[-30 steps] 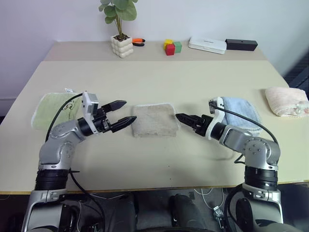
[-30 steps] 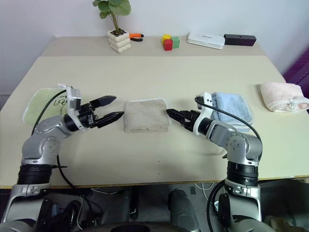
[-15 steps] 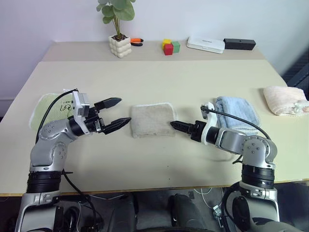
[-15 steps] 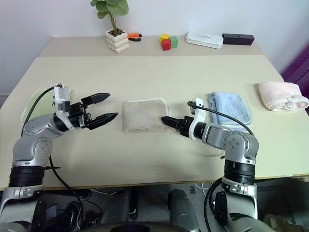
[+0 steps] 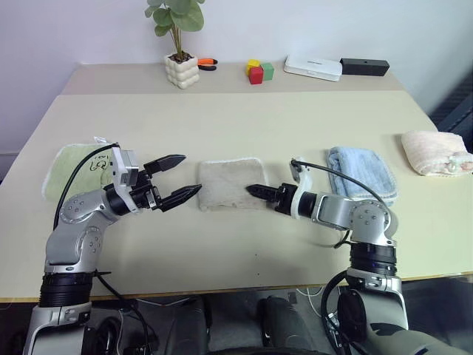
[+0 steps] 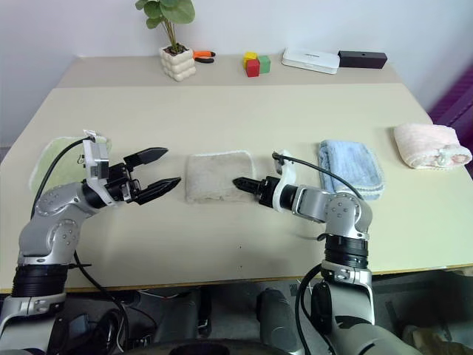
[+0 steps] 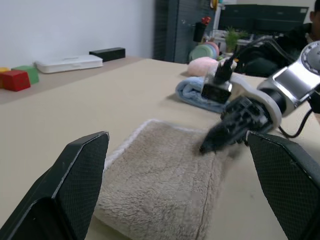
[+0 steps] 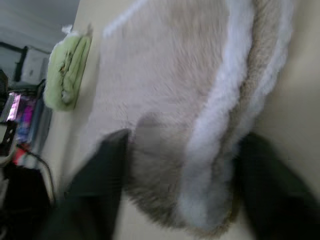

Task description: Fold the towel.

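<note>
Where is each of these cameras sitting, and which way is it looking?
Left and right eye views: on the head, looking forward and down over the table; both arms show, the left tool and right tool flanking the beige towel.
Left wrist view: on the left arm, looking along its two black fingers across the towel to the right tool.
Right wrist view: on the right arm, close over the towel's white edging, green towel beyond.
All views share the beige towel.
</note>
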Action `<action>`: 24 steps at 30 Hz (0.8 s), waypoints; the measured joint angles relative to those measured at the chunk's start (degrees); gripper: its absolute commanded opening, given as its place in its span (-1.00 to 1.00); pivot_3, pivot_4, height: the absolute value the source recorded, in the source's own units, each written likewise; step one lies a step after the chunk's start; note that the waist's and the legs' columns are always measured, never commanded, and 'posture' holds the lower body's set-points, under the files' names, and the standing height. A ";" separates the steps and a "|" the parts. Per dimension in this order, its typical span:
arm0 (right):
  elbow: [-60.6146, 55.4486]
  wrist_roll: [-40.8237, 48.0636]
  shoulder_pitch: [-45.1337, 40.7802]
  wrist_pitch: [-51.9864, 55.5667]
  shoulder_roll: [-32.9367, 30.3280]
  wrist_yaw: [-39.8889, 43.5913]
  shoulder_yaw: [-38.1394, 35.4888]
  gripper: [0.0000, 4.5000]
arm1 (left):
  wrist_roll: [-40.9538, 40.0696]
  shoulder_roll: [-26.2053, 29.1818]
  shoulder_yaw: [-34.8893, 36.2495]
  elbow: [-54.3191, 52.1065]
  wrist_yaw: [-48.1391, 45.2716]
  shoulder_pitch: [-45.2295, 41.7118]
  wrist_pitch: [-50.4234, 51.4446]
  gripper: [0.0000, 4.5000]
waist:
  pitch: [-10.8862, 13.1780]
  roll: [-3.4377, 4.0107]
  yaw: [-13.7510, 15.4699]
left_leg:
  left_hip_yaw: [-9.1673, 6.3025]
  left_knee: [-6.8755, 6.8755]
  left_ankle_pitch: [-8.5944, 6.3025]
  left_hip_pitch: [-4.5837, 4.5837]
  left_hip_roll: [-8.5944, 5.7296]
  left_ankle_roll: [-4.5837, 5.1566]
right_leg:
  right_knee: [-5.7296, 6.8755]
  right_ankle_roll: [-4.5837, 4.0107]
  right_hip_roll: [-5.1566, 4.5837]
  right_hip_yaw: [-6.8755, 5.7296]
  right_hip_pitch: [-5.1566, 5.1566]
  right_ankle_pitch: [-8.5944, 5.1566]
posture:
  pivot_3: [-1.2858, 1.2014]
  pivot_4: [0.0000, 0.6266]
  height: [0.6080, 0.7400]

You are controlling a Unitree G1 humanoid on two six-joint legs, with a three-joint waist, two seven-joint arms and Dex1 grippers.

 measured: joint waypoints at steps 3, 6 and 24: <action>0.39 0.09 -1.51 -0.11 0.12 0.59 -0.03 -0.97 | 0.00 -0.04 0.09 -0.08 0.57 0.38 -0.02 1.00 | 0.00 0.00 0.08 | 0.00 0.02 0.00 0.01 0.00 0.00 | 0.00 -0.01 -0.01 0.00 0.02 0.00 | 0.03 -0.52 0.92; 0.92 -0.01 -1.76 -0.67 0.03 0.60 -0.43 -0.97 | 0.00 -0.14 0.10 -0.08 0.83 0.51 -0.32 1.00 | 0.00 0.00 0.26 | 0.01 0.03 0.00 0.00 -0.01 0.00 | 0.00 -0.01 -0.02 0.00 0.02 0.00 | 0.03 -0.52 0.92; -17.84 22.20 0.78 -19.63 -0.97 -17.08 -28.86 -0.97 | 2.74 -7.97 -4.85 16.32 -4.40 -13.36 -7.54 1.00 | 0.06 0.10 0.69 | -0.06 0.09 0.00 -0.18 -0.06 0.00 | -0.05 0.04 -0.02 -0.05 -0.03 0.01 | 0.03 -0.52 0.92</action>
